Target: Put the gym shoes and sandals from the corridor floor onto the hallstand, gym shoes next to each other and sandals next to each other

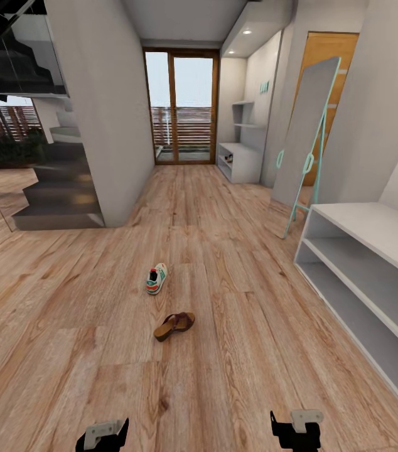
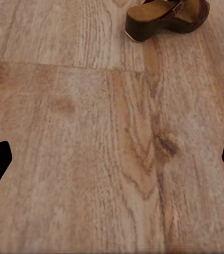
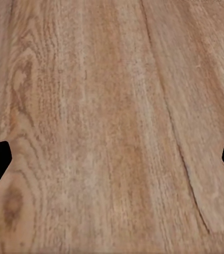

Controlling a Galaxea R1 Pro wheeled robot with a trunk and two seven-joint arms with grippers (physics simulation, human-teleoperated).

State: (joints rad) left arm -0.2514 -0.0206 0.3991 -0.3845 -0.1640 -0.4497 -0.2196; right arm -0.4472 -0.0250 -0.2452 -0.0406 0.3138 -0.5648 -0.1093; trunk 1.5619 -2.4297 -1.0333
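1. The left gripper [image 1: 102, 435] and right gripper [image 1: 297, 429] are seen low over the corridor floor [image 1: 67, 326], both spread wide and empty.
2. A sandal [image 1: 174, 325] lies ahead, its length angled toward the right; the left arm is judged nearer.
3. Beyond it a gym shoe [image 1: 156, 279] points away.
4. The sandal's heel [image 2: 143, 25] is shown close only by the left wrist view.
5. The hallstand [image 1: 240, 160] is seen far down the corridor.

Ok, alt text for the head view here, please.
One gym shoe and one sandal lie apart on the wood corridor floor, sandal nearer the camera. A white two-tier bench stands at right; the left claw and right claw show at bottom.
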